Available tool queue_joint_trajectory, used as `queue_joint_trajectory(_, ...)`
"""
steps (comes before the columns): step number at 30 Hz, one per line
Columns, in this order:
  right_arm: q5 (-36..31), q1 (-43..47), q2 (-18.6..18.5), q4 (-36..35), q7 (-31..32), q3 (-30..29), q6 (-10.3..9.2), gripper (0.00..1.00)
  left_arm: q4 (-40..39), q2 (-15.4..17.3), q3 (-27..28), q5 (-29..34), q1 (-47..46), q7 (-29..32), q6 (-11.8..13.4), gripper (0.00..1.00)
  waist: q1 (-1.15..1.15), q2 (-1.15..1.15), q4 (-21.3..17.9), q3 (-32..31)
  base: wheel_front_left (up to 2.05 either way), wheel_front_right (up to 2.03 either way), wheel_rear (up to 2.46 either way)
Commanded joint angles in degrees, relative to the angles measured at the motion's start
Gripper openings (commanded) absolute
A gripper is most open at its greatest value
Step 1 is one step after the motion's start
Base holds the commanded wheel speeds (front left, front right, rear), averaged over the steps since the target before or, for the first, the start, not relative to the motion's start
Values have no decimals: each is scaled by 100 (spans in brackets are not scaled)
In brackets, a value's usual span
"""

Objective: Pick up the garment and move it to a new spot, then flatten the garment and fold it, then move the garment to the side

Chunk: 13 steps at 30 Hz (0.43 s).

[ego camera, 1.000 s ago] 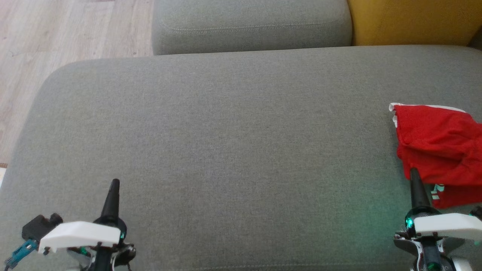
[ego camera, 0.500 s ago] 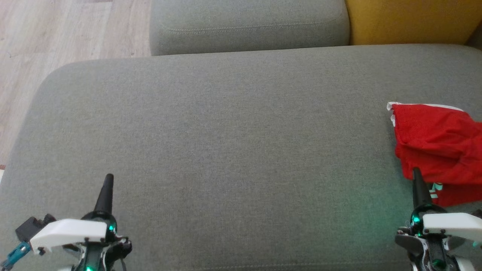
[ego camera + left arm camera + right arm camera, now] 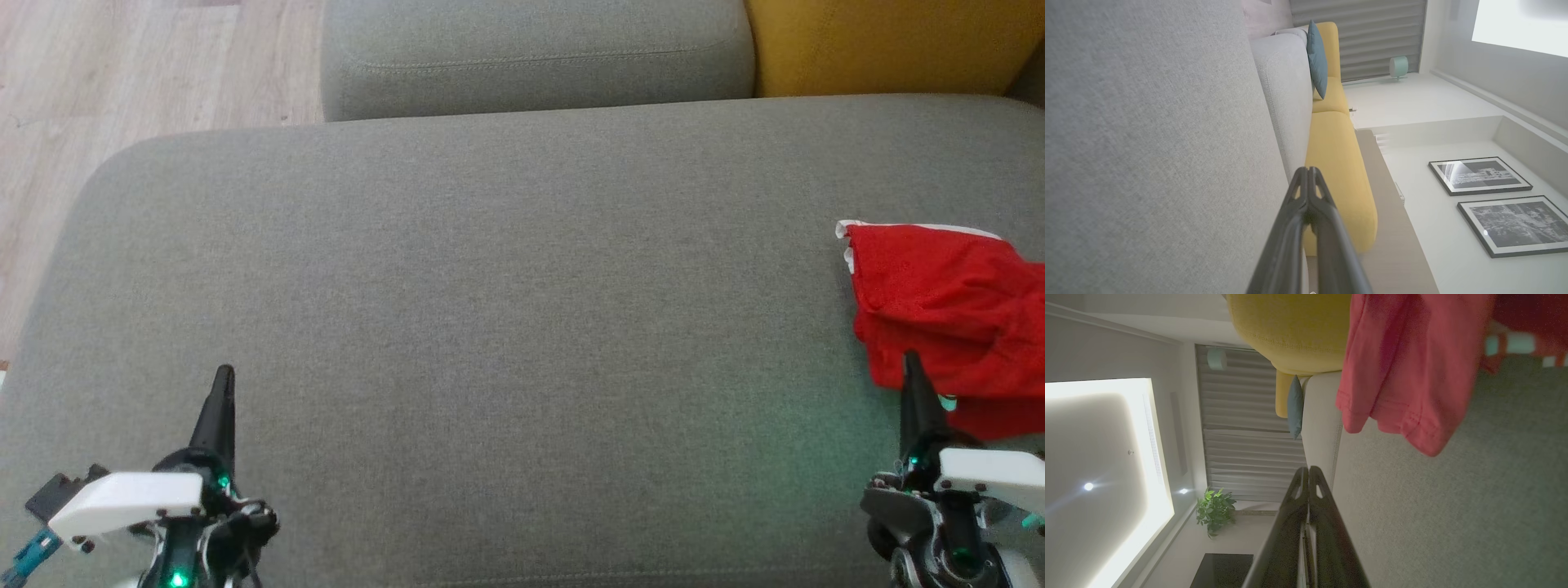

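The red garment (image 3: 947,310) lies bunched at 3 o'clock on the grey sofa cushion (image 3: 506,327), its white-trimmed corner toward 11 o'clock and layers uneven. Both grippers are closed tight on nothing: the left gripper (image 3: 222,384) sits at 7 o'clock over bare cushion, the right gripper (image 3: 910,367) at 5 o'clock with its tip overlapping the garment's near hem; contact cannot be told. This fits either a heap awaiting pickup or a loosely folded piece already set aside. Either way, I judge the right arm should travel slowly near that hem, so the pointed tip never snags or drags the cloth.
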Motion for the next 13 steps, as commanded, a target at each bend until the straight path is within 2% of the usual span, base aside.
queue_joint_trajectory(1,188,-318,-125,-157,45,98,-4,0,-145,26,217,-176,-366,56,-61,0,0,0,-3,0,0,0,0)
queue_joint_trajectory(9,716,-408,-124,-91,110,63,-4,0,-114,-1,340,-717,-429,194,-115,0,0,0,-23,0,0,0,0)
queue_joint_trajectory(13,732,-412,-120,-88,117,56,-4,0,-113,-3,347,-737,-432,201,-118,0,0,0,-23,0,0,0,0)
